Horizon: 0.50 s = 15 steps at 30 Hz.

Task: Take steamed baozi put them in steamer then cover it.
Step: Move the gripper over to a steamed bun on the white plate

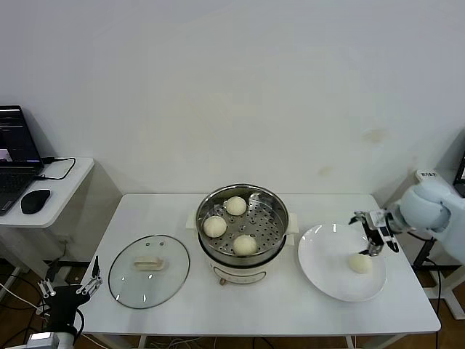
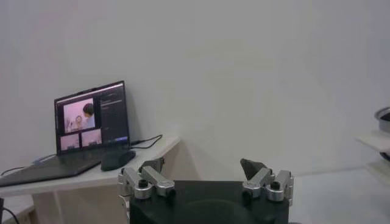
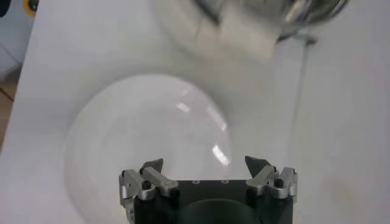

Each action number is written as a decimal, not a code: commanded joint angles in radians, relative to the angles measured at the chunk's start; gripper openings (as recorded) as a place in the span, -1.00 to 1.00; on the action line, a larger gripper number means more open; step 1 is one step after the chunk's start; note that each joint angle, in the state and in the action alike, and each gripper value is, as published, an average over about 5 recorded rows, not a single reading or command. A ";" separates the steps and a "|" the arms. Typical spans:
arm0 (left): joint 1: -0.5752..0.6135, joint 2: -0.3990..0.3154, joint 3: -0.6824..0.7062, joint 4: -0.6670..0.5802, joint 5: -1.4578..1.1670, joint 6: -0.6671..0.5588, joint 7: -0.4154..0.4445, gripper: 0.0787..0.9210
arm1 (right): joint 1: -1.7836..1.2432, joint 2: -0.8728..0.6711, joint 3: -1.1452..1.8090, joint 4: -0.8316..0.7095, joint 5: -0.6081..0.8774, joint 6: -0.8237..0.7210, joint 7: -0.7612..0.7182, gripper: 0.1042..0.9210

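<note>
Steamer (image 1: 243,231) at centre of the head view, on a white surface (image 1: 182,298): shiny steel pot on a cream-white base, uncovered, perforated tray showing inside. Three steamed baozi in the tray, one toward the back (image 1: 235,206), one at the left side (image 1: 214,226), one at the front (image 1: 245,244), apart from one another. Fourth baozi (image 1: 360,263) on a flat white plate (image 1: 327,269) at centre right of the frame, just beside the steamer, lying in the plate's right half. Cover (image 1: 149,271) flat on the surface at lower left of centre, clear glass with metal rim and cream-white bar handle facing up, near the steamer but not touching it.

Right gripper (image 1: 375,241) at right of the frame, over the plate, behind the lone baozi and well above it, tips pointing down, jaws spread wide, nothing between them. The tips do not touch the bun. In the right wrist view, both fingers (image 3: 152,167) wide apart over the plate (image 3: 122,140), with the steamer's base (image 3: 244,36) blurred at the top of that picture.

Left gripper (image 1: 70,280) at lower left corner of the head view, off the surface's edge, idle, jaws wide and empty; same in the left wrist view (image 2: 204,167). Laptop (image 1: 14,156) and black mouse (image 1: 35,201) on a side table at far left.
</note>
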 commanded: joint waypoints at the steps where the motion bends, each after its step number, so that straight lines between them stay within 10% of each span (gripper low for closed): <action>1: 0.003 -0.001 -0.001 0.000 0.003 0.001 0.000 0.77 | -0.285 0.027 0.222 -0.123 -0.089 0.009 0.016 0.76; 15: 0.009 -0.009 -0.009 0.002 0.003 0.001 0.001 0.77 | -0.317 0.115 0.235 -0.222 -0.137 0.005 0.029 0.76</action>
